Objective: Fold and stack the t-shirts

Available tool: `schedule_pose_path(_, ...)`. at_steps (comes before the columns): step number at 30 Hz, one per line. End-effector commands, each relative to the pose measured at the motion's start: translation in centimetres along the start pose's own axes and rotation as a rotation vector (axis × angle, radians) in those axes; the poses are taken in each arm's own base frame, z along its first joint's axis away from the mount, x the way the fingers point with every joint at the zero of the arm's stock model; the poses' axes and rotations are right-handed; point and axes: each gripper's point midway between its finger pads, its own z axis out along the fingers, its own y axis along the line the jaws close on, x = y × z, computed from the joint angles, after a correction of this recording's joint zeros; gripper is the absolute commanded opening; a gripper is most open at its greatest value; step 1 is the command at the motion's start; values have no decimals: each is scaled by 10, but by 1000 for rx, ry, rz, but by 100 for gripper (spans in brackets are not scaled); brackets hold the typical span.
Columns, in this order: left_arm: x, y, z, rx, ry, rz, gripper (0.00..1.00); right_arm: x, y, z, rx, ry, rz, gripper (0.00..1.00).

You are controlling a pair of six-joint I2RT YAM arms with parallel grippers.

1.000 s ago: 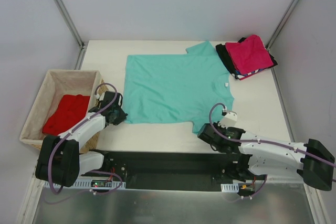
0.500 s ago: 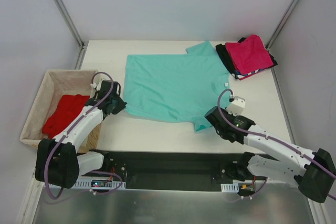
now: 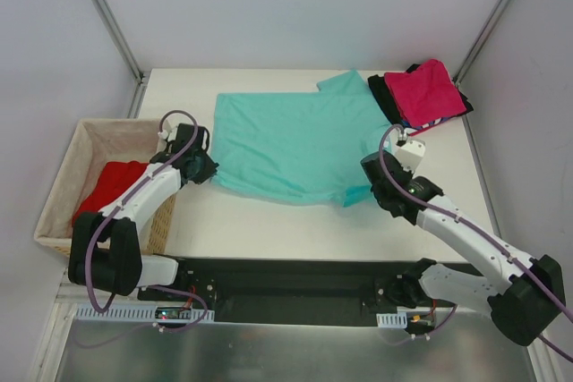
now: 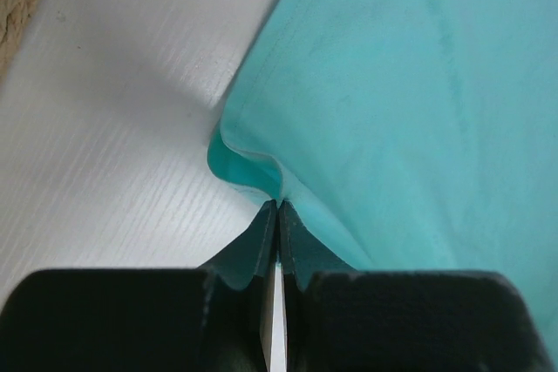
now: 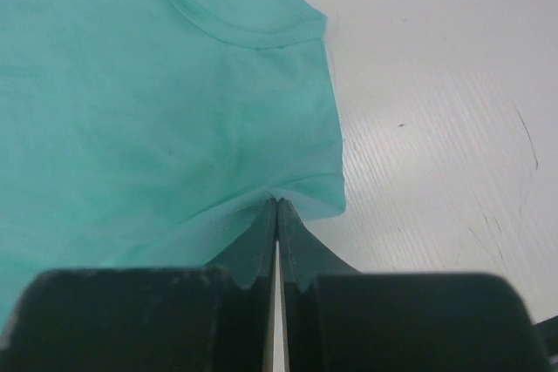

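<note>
From above, the teal shirt [image 3: 295,145] lies spread across the middle of the table [image 3: 269,221], not yet folded. The left gripper [image 3: 199,167] sits at its lower left corner and the right gripper [image 3: 372,187] at its lower right edge. At upper right a stack stands finished: a pink shirt [image 3: 430,91] on top, a black shirt [image 3: 385,96] under it, and a striped shirt [image 3: 421,127] showing only as an edge. At left, the red shirt [image 3: 112,190] waits in the basket [image 3: 125,123].

In the left wrist view, the jaws are pressed together on the teal hem, which puckers up off the table just above the fingertips.

In the right wrist view, the jaws pinch the teal edge below the collar [image 5: 235,15], the cloth bunched at the tips.

By my reading, three shirts are done, the teal one's first fold is just starting, and the red one is untouched.
</note>
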Motion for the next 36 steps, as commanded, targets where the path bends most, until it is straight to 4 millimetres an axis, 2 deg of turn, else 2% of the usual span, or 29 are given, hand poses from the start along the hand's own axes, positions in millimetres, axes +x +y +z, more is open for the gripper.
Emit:
schedule_pose_path(1,-21,-2,-2,-22,-56,-20,0,-34,15,1,-34,-43,15,1)
schedule_pose_path(10,-46,-18,-11,10,-109,-27,0,-58,18,11,-26,-55,24,1)
schedule_pose_path(17,-60,-31,-9,28,-112,-31,0,-78,22,26,-34,-51,31,1)
schedule_pose_path(21,-60,-32,-6,28,-103,-33,0,-98,36,28,-67,-59,35,1)
schedule_pose_path(25,-57,-29,-2,18,-89,-29,0,-109,45,34,-80,-55,32,1)
schedule_pose_path(30,-54,-26,3,3,-81,-27,0,-112,59,46,-97,-28,21,1)
schedule_pose_path(36,-63,-25,6,-14,-96,-31,0,-119,71,55,-104,-23,15,1)
